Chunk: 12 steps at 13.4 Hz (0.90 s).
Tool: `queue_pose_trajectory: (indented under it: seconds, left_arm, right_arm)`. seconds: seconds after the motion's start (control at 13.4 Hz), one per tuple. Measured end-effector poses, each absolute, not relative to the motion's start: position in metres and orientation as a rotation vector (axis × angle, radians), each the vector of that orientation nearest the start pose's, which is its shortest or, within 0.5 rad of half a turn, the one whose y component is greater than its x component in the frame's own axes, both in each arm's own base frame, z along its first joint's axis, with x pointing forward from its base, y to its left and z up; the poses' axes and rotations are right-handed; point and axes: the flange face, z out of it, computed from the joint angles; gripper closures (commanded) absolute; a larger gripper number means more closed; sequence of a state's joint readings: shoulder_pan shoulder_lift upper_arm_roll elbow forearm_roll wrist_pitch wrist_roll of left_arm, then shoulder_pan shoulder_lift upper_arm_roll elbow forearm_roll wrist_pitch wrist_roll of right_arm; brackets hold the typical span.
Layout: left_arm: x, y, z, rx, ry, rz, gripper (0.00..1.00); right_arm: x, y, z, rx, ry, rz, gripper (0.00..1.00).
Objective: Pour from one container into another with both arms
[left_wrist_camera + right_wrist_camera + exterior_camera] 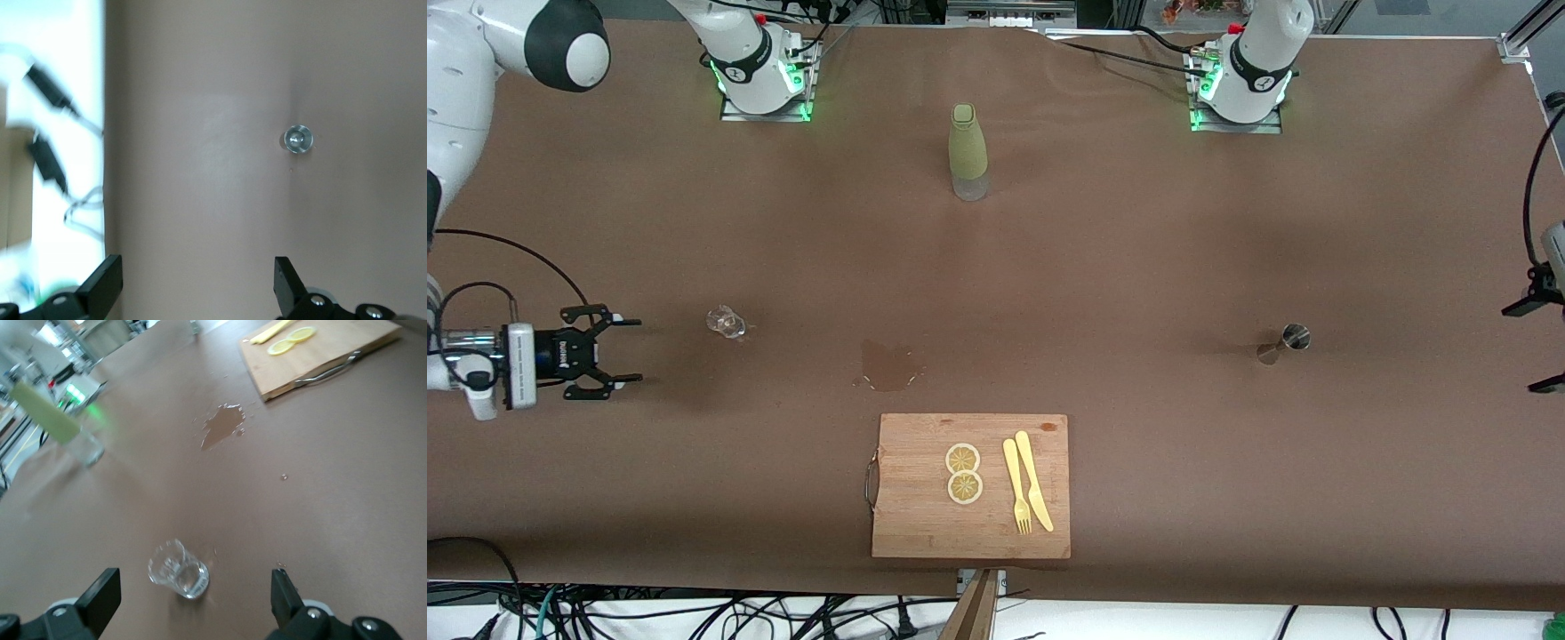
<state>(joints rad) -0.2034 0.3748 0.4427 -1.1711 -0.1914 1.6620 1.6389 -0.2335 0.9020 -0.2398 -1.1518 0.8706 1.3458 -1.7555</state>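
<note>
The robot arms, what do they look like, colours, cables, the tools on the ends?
Both arms are glossy white with rounded segments and black joint bands. Their bases glow green where they bolt to the table, each with a small red part and black cables. The right tool is black with two angular fingers behind a silver-and-white wrist block with looping black cables. The left tool shows only black parts at the picture's edge.
</note>
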Motion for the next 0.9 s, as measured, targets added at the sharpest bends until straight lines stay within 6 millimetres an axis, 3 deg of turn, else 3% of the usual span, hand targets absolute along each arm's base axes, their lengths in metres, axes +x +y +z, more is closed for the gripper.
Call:
queue_pose_trajectory:
  seconds: [0.22,0.52,0.9]
  left_arm:
    - [0.649,0.069,0.637,-2.526,1.661,-0.221,0.00]
    - [0.634,0.062,0.628,-2.842,1.287,-0.138,0.00]
    - [0.601,0.026,0.637,-3.171,0.603,0.086,0.00]
  right_arm:
    - [0.687,-0.170,0.295,-1.978,-1.142,-0.259,0.00]
    - [0.697,-0.137,0.365,-2.240,-1.045,-0.020,0.00]
    - [0.684,-0.090,0.472,-2.644,-0.795,0.206,0.00]
